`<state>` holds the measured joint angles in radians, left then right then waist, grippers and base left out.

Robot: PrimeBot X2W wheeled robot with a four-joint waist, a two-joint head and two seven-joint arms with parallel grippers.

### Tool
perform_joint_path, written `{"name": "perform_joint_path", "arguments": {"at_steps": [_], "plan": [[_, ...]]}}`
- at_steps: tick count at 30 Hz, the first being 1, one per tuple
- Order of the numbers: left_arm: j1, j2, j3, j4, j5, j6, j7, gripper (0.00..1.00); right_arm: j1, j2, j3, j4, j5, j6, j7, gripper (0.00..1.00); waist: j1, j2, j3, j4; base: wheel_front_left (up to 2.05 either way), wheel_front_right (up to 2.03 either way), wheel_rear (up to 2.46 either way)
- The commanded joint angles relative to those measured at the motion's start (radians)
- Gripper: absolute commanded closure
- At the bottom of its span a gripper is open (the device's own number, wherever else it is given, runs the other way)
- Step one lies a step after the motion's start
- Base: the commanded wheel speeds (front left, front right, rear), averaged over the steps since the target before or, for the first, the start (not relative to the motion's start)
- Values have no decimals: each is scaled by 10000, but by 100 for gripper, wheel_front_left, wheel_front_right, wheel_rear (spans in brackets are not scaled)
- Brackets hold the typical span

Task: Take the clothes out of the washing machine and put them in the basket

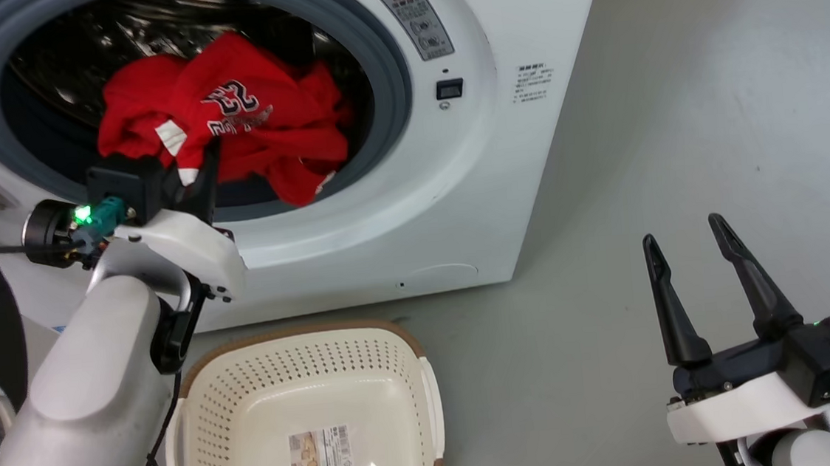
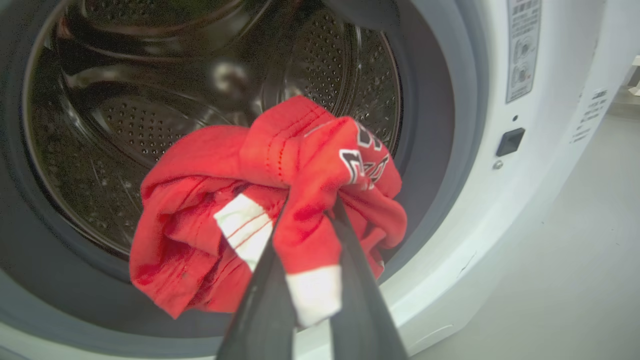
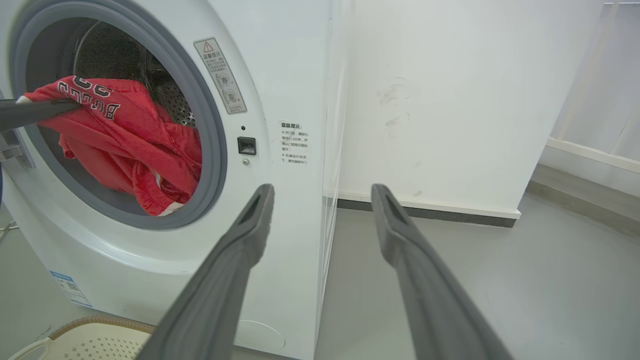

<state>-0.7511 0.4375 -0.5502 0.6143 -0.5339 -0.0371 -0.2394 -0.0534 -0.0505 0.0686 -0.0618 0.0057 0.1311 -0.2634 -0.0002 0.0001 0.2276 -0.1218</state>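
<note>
Red jersey (image 1: pixel 250 120): head view; bunched in the round mouth of the washing machine (image 1: pixel 507 181), number print showing, with a lower fold drooping across the grey rubber rim (image 1: pixel 391 72).
Left pincer (image 1: pixel 195 169): head view; reaches into the mouth from the lower left, its dark fingers sunk in the jersey's near edge beside a strip of white trim.
Laundry basket (image 1: pixel 297 336): head view; stands on the floor (image 1: pixel 707 91) just in front of the washer, partly under the left forearm, with a barcode sticker (image 1: pixel 320 451) on its bottom.
Right pincer (image 1: pixel 681 230): head view; at the lower right above the floor, well apart from the washer, its fingers spread.
Left grip: left wrist view; the two fingers are clamped together on a fold of red cloth that ends in a white band.
Steel drum (image 2: pixel 125 125): left wrist view; dark and perforated, behind the hanging bundle.
Right fingers (image 3: pixel 225 280): right wrist view; apart, pointing past the washer's front corner toward a white wall (image 3: pixel 450 100).
Jersey again: right wrist view; it sags over the bottom of the rim. A dark finger of the left arm comes in from the left edge and touches its top. A corner of the basket shows at the lower left.
</note>
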Motion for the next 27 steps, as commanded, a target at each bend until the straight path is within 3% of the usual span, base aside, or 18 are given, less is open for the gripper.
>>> {"name": "perform_joint_path", "arguments": {"at_steps": [1, 14, 27], "plan": [[309, 128, -15, -546, 0, 183, 57, 100, 193, 5, -6, 15, -97, -7, -21, 0, 2, -1, -403, 237, 0, 0, 0], [2254, 1324, 234, -5121, -16, 1644, 1167, 100, 737, 7, -18, 133, -192, -7, -21, 0, 2, -1, -1302, 561, 0, 0, 0], [3386, 2304, 516, -8034, 137, 2649, 1948, 100, 1149, 7, 72, 255, -125, -7, -21, 0, 2, -1, -1931, 675, 0, 0, 0]]}}
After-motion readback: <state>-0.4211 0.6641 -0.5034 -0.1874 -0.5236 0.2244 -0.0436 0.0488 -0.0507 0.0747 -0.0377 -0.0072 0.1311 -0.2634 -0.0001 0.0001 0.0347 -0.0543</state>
